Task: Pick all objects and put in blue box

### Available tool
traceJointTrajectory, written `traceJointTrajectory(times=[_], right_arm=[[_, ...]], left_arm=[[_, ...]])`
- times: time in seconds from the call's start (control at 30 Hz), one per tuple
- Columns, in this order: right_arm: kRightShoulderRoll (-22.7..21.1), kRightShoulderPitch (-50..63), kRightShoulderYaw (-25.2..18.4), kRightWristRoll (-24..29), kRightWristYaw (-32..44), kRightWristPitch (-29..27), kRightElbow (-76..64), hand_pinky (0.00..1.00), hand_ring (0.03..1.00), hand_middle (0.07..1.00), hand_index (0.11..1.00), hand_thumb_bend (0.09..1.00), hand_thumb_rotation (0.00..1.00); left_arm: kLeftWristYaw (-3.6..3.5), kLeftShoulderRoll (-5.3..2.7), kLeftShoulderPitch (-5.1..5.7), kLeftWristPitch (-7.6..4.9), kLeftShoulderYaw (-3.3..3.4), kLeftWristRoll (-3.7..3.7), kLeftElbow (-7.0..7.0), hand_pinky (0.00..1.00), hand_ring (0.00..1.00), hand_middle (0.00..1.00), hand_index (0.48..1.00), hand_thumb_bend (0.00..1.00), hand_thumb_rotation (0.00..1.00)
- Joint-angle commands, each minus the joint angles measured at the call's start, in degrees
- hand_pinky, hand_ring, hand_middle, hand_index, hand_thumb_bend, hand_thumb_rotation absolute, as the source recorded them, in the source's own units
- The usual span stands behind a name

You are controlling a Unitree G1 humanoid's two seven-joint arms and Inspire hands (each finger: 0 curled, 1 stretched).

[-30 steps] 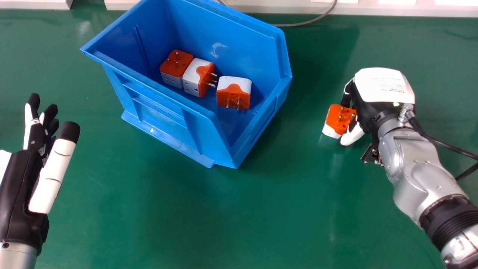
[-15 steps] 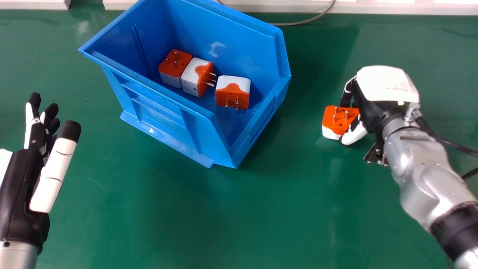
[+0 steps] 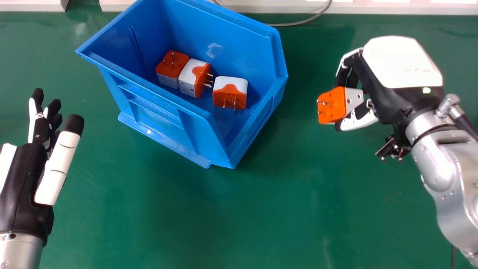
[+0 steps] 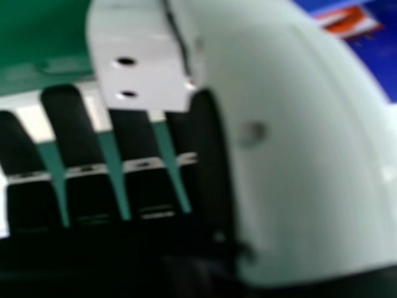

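In the head view, the right robot hand (image 3: pixel 401 67) pinches an adapter (image 3: pixel 333 105), prongs outward, right of the blue box (image 3: pixel 209 134); the left robot hand (image 3: pixel 24 183) is spread. The right hand view shows two holes in white plastic.

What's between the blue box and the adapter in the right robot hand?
Just bare green tabletop shows between the blue box and the orange-and-white adapter in the head view.

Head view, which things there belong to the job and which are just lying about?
Part of the job:
- blue plastic box
- three cube-shaped orange-and-white plug adapters inside it
- fourth orange-and-white adapter, in the right hand

Just lying about:
- thin grey cable behind the box
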Motion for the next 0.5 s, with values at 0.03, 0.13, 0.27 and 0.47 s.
traceJointTrajectory(times=[0.03, 0.13, 0.27, 0.47], right_arm=[[0.7, -0.3, -2.8, 1.6, 0.8, -1.3, -4.9, 0.25, 0.333, 0.507, 0.453, 0.507, 0.0], [1.6, -0.8, -3.2, 1.9, 1.2, -2.0, -6.7, 0.19, 0.252, 0.49, 0.461, 0.512, 0.0], [2.9, -1.8, -3.4, 2.0, 1.6, -2.8, -8.0, 0.12, 0.177, 0.471, 0.473, 0.515, 0.0], [6.6, -6.0, -1.5, 0.9, 1.9, -3.9, -8.0, 0.09, 0.139, 0.459, 0.482, 0.516, 0.0]], left_arm=[[0.69, 0.46, -0.83, -0.08, -0.08, 0.69, 0.1, 0.97, 1.0, 1.0, 1.0, 0.78, 0.92], [0.85, 0.34, -1.17, -0.04, -0.36, 0.98, 0.39, 0.96, 1.0, 1.0, 1.0, 0.77, 0.92], [1.05, 0.2, -1.66, 0.03, -0.72, 1.36, 0.7, 0.96, 1.0, 1.0, 1.0, 0.77, 0.92], [1.44, 0.23, -2.3, 0.08, -1.29, 2.12, 1.43, 0.98, 1.0, 1.0, 1.0, 0.77, 0.92]])
